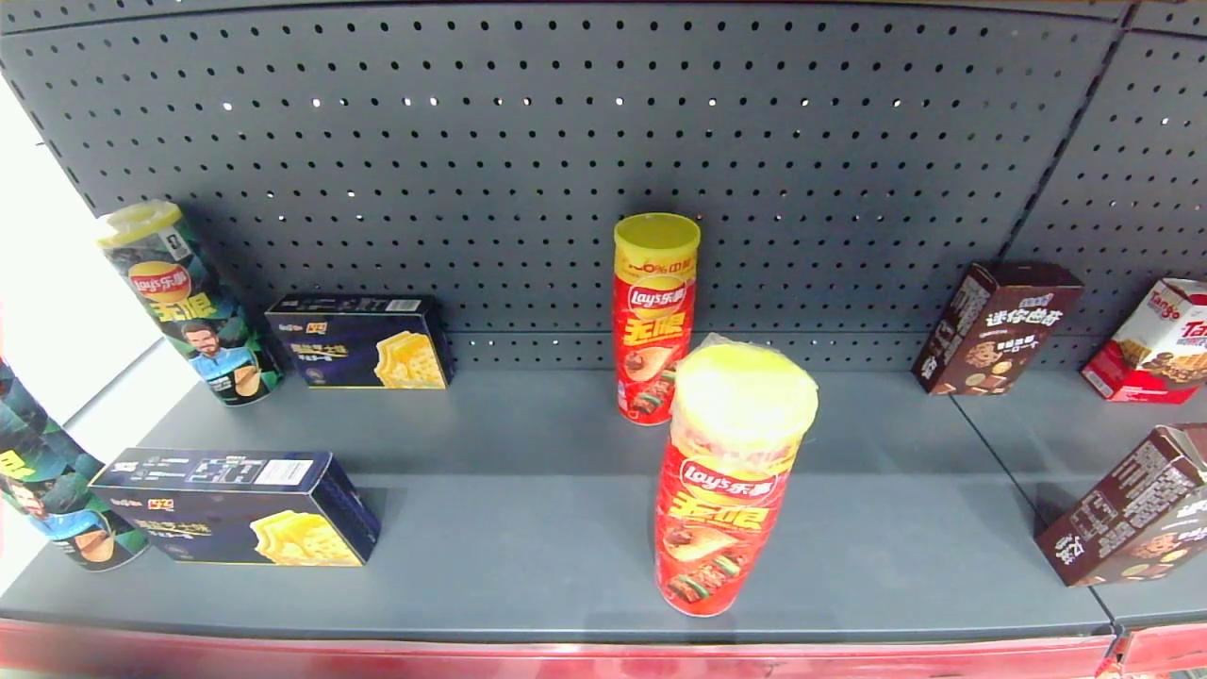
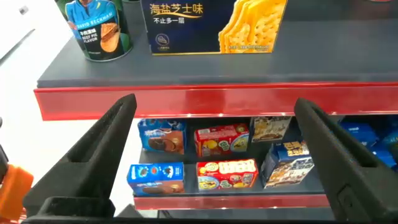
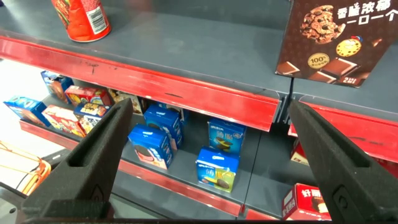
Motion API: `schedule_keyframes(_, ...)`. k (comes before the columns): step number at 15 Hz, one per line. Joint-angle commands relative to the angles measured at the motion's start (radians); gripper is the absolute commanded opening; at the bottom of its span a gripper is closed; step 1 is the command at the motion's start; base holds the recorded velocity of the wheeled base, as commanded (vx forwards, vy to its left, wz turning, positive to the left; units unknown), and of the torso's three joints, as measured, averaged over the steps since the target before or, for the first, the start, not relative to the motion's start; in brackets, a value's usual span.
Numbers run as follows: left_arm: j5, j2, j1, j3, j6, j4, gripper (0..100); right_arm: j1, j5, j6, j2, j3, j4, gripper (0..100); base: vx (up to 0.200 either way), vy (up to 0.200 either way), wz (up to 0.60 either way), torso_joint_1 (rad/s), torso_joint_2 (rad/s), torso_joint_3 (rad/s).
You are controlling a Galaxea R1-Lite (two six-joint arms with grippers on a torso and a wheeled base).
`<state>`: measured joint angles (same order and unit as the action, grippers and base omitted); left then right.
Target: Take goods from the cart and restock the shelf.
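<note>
Two red chip cans with yellow lids stand upright on the grey shelf (image 1: 528, 509): one near the front edge (image 1: 731, 481), one at the back (image 1: 653, 316). My left gripper (image 2: 214, 155) hangs open and empty in front of the shelf's red front edge (image 2: 217, 99), below a navy cracker box (image 2: 214, 25) and a green chip can (image 2: 99, 28). My right gripper (image 3: 208, 155) is also open and empty, in front of the red edge (image 3: 155, 78), between the front red can (image 3: 81, 17) and a brown cookie box (image 3: 339, 40).
Green cans (image 1: 189, 302) (image 1: 47, 481) and navy cracker boxes (image 1: 363, 341) (image 1: 240, 506) fill the shelf's left. Brown cookie boxes (image 1: 995, 327) (image 1: 1132, 519) and a red-white box (image 1: 1155, 341) stand at the right. Lower shelves hold blue snack packs (image 3: 155, 140) and small boxes (image 2: 217, 140). Bare shelf lies mid-left.
</note>
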<state>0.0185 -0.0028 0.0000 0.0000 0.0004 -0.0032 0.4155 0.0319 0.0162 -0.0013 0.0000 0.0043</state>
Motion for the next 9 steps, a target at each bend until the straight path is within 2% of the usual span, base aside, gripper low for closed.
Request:
schedule_keyframes(1, 0.000, 0.003, 0.000, 0.000, 0.000, -0.001, 100, 0.023, -0.009, 0.002, 0.001, 0.000, 0.002, 100, 0.000, 0.000, 0.00, 0.000, 0.00, 0.000)
schedule_keyframes(4, 0.000, 0.003, 0.000, 0.000, 0.000, -0.001, 100, 0.123, -0.004, 0.001, 0.001, -0.002, -0.001, 100, 0.000, 0.000, 0.00, 0.000, 0.00, 0.000)
schedule_keyframes(5, 0.000, 0.003, 0.000, 0.000, 0.001, -0.001, 100, 0.120, 0.008, -0.010, 0.107, -0.166, -0.009, 100, 0.000, 0.000, 0.00, 0.000, 0.00, 0.000)
schedule_keyframes(6, 0.000, 0.003, 0.000, 0.000, 0.001, -0.001, 100, 0.111, 0.051, -0.088, 0.402, -0.448, -0.007, 100, 0.000, 0.000, 0.00, 0.000, 0.00, 0.000)
schedule_keyframes(7, 0.000, 0.003, 0.000, 0.000, 0.001, -0.001, 100, 0.114, 0.071, -0.163, 0.514, -0.588, 0.005, 100, 0.000, 0.000, 0.00, 0.000, 0.00, 0.000)
schedule_keyframes(9, 0.000, 0.003, -0.002, 0.000, 0.001, -0.001, 100, 0.123, -0.017, -0.090, 0.621, -0.614, 0.016, 100, 0.000, 0.000, 0.00, 0.000, 0.00, 0.000)
